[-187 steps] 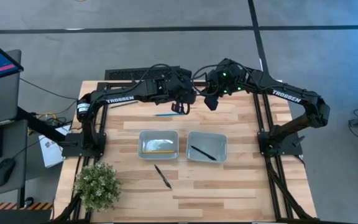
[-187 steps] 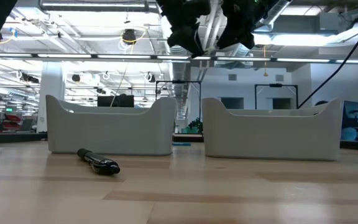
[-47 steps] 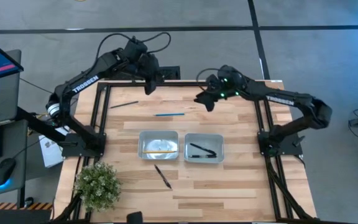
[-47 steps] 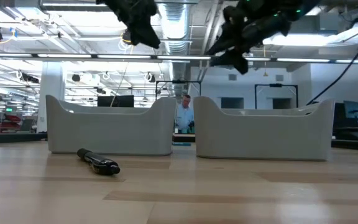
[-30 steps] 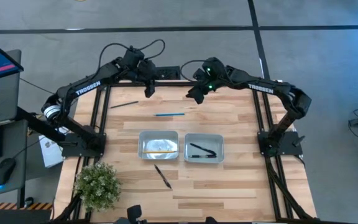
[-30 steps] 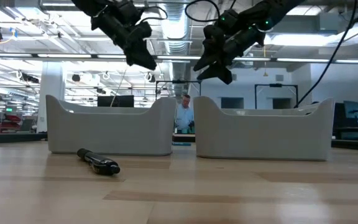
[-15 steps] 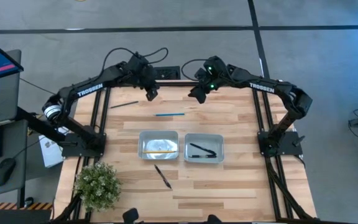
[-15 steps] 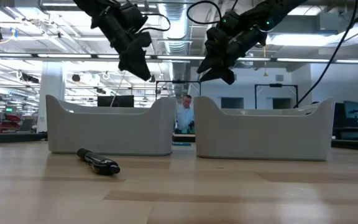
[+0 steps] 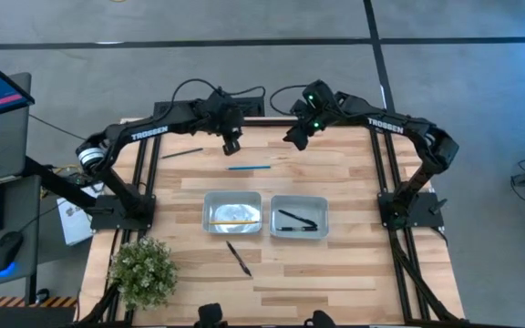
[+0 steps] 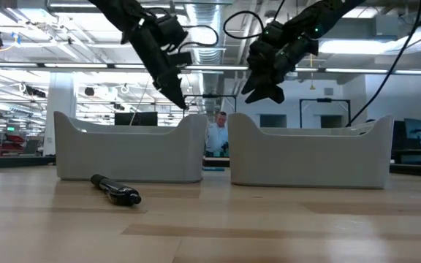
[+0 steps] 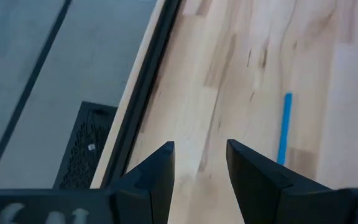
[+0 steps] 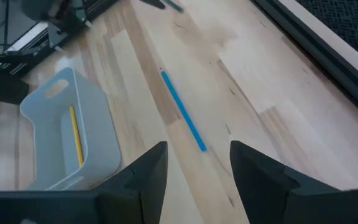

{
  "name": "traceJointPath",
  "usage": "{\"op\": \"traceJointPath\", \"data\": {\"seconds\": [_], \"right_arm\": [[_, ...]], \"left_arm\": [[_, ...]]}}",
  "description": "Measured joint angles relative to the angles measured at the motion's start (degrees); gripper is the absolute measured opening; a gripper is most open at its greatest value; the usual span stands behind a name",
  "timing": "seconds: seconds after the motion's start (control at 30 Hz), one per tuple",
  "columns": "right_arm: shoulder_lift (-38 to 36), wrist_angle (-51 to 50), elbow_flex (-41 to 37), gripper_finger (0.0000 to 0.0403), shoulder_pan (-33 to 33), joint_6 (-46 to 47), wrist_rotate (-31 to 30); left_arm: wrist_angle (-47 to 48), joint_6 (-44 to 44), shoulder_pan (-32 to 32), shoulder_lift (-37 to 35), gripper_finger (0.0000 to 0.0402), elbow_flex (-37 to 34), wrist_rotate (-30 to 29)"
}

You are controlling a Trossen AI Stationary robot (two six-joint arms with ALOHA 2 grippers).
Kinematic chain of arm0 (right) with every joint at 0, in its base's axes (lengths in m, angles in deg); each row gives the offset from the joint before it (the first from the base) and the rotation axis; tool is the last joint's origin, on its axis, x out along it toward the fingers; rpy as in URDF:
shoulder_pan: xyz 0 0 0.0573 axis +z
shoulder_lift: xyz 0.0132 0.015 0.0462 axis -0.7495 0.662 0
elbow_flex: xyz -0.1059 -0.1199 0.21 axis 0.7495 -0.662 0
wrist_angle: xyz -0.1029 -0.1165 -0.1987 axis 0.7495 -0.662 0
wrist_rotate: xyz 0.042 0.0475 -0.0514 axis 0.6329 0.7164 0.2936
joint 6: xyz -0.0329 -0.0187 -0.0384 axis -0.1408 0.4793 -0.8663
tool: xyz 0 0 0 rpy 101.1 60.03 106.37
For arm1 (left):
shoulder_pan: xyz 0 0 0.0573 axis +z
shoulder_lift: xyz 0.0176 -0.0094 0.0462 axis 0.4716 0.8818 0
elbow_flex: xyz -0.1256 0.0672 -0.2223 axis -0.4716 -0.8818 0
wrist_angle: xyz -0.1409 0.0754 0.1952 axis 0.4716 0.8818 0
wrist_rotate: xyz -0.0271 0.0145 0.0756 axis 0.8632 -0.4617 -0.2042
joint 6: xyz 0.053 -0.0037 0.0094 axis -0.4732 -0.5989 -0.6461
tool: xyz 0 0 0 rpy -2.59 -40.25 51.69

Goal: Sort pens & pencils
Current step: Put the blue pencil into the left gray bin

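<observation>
Blue pencil [image 9: 248,168] well below part-open left claw [image 9: 231,144].

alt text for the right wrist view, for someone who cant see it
A light blue pencil lies loose on the wooden table, ahead of the right tool, whose two dark fingers stand open. Beside it, a pale tray holds a yellow pencil.

Matt pale wooden table [image 9: 335,264]; smooth plastic trays [image 9: 233,212].

Both arms are black, jointed tubes with white TROSSEN lettering along the forearms. Loose black cables loop over them, and green lights glow on the right arm near its wrist.
</observation>
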Motion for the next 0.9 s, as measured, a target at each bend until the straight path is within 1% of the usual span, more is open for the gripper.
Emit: {"op": "traceJointPath", "data": {"seconds": [0.13,0.3,0.43,0.57,0.7,0.8,0.9], "right_arm": [[0.0,-0.6,0.0,0.0196,-0.6,-1.0,0.2],[0.0,-0.6,0.0,0.0194,-0.7,-1.5,0.2],[0.0,-0.6,0.0,0.0195,-0.8,-3.1,0.2],[0.0,-0.8,0.0,0.0196,-1.0,-4.0,0.2],[0.0,-1.5,0.0,0.0195,-1.4,-4.0,0.0],[0.0,-2.5,0.0,0.0194,-1.5,-4.0,0.0],[0.0,-2.5,0.0,0.0194,-1.7,-4.0,0.0]], "left_arm": [[-0.3,-0.5,-0.1,0.9,0.0138,0.1,-0.6],[-0.2,-4.0,-0.1,0.9,0.0138,0.1,-0.4],[0.2,-5.7,-0.3,2.7,0.0127,0.4,-0.4],[0.9,-4.3,-0.9,6.3,0.0105,2.7,0.0],[3.6,-1.7,-1.4,9.7,0.0087,5.7,0.1],[4.8,-0.9,-2.0,11.1,0.0079,7.2,0.7],[5.3,-0.9,-2.6,11.3,0.0078,7.2,0.6]]}}
